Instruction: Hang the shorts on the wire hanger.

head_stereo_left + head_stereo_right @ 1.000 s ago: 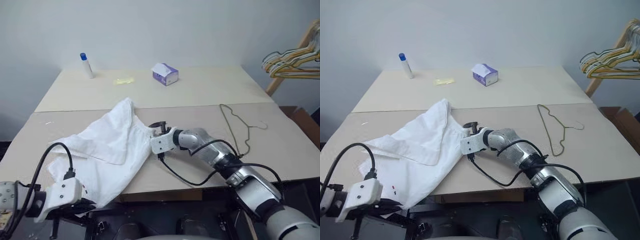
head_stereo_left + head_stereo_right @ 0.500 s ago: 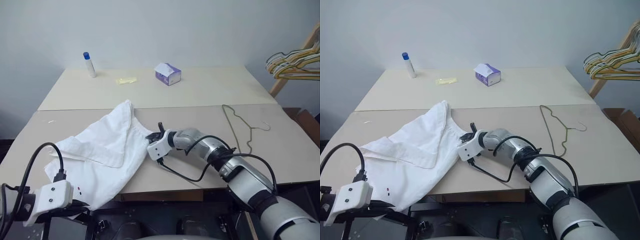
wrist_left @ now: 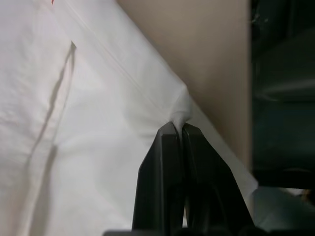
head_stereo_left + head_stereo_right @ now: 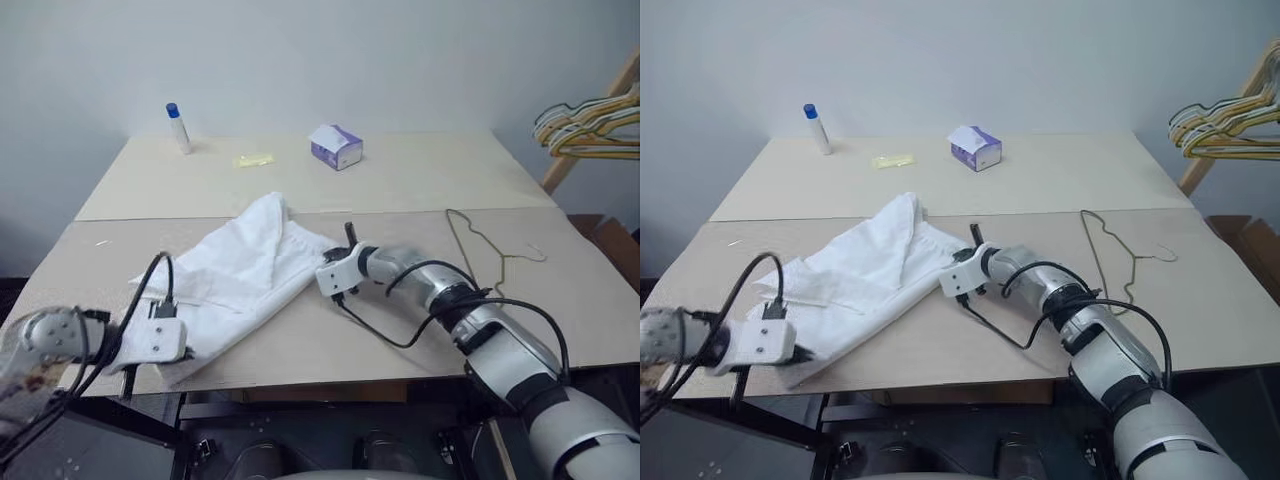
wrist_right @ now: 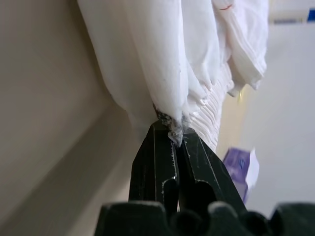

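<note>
The shorts point(image 4: 235, 275) lie bunched on the near half of the tabletop point(image 4: 420, 180), left of centre, their white cloth folded over itself and reaching to the front edge; the left hand point(image 3: 178, 129) is pinched tight on a corner of the fabric at that near edge, its two black fingers pressed together with a small peak of cloth caught between them; the right hand point(image 5: 177, 135) is likewise clamped on the shorts at their right side, where the gathered waistband shows, a tuft of fabric with a dark smudge nipped between its closed fingers; in the head views that hand sits just right of the cloth, near the middle of the tabletop; the wire hanger point(image 4: 480, 250) lies flat on the right part of the tabletop, well apart from the shorts, its hook toward the right edge; at the far side stand a tissue box point(image 4: 335, 147), a blue-capped bottle point(image 4: 178, 128) and a small yellow scrap point(image 4: 252, 159); a bunch of pale hangers point(image 4: 590, 130) hangs on a wooden rack at the right.
</note>
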{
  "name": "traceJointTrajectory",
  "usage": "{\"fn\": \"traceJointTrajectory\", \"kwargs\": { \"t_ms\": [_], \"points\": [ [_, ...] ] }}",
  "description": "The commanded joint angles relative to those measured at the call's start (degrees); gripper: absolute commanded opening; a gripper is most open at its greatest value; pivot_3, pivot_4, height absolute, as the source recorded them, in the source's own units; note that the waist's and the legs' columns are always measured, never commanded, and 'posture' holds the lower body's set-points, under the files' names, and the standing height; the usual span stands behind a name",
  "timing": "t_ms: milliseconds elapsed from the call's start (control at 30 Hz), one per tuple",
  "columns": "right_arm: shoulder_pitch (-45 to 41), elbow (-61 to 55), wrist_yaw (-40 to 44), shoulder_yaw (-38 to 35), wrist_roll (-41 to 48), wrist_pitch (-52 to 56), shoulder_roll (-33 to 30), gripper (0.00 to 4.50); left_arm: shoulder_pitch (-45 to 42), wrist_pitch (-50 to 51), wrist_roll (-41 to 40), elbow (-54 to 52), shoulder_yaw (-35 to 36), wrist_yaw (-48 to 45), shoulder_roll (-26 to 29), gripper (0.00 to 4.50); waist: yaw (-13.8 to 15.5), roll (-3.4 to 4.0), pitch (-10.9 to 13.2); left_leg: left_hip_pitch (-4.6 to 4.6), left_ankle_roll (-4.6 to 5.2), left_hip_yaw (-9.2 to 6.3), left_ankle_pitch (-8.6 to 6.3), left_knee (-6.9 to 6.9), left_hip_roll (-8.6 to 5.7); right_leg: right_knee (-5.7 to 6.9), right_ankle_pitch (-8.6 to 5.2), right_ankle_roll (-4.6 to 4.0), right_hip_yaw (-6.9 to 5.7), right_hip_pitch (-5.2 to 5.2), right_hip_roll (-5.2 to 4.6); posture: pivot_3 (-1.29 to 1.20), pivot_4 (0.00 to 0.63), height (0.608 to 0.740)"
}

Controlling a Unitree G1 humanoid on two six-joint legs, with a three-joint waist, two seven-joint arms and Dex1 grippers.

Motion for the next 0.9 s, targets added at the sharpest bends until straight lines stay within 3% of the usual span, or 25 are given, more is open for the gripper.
{"fn": "traceJointTrajectory", "kwargs": {
  "t_ms": [33, 200, 367, 600, 767, 900],
  "points": [
    [1.8, -5.2, 2.4, -5.5, 2.6, 5.3, -4.7, 0.04, -8.3, -3.2, 3.7, 5.4, -5.2, 0.9, -2.4, 0.00, -0.3, -0.03, 0.0, -0.03, 0.01, 0.02, 0.00, 0.00, 0.00, 0.00, 0.00, 0.00, 0.01, -0.02, 0.00, -0.01, 0.000, 0.740],
    [11.2, -20.0, 7.4, -11.5, 4.7, 14.4, -10.6, 0.04, -20.2, -10.3, 9.1, 15.9, -9.9, 7.6, -8.0, 0.00, -1.6, -0.06, -0.1, -0.10, 0.02, 0.02, 0.01, 0.00, -0.01, -0.08, 0.00, 0.02, -0.02, -0.04, 0.00, -0.04, 0.000, 0.740],
    [23.9, -40.1, 14.1, -16.5, 4.6, 25.3, -15.4, 0.04, -22.9, -14.3, 8.9, 19.5, -10.8, 8.3, -8.5, 0.00, -3.4, -0.08, -0.1, -0.18, 0.05, 0.02, -0.01, 0.00, -0.02, -0.08, -0.01, 0.05, 0.03, -0.15, 0.00, -0.08, 0.000, 0.740],
    [36.2, -64.9, 26.6, -21.7, 10.4, 31.9, -21.2, 0.04, -17.8, -14.1, -0.8, 13.2, -9.1, -4.3, -0.6, 0.00, -4.7, -0.10, 0.0, -0.27, 0.21, -0.04, -0.11, 0.02, 0.03, 0.02, -0.12, 0.24, 0.08, -0.31, 0.00, -0.10, 0.000, 0.740],
    [37.4, -72.8, 37.6, -22.8, 17.2, 34.7, -26.5, 0.04, -11.8, -8.5, -8.5, 4.0, -6.4, -10.8, 6.4, 0.00, -4.6, -0.15, 0.0, -0.20, 0.60, -0.29, -0.33, 0.20, 0.03, 0.21, -0.27, 0.49, 0.14, -0.27, -0.01, -0.08, 0.000, 0.740],
    [33.2, -70.9, 41.9, -22.6, 23.1, 36.6, -27.4, 0.04, -11.5, -6.3, -7.7, 2.8, -6.9, -9.4, 6.2, 0.00, -4.1, -0.14, 0.0, 0.15, 0.72, -0.63, -0.41, 0.38, 0.03, 0.38, -0.33, 0.49, 0.14, 0.07, -0.02, -0.07, 0.000, 0.740]
  ]
}}
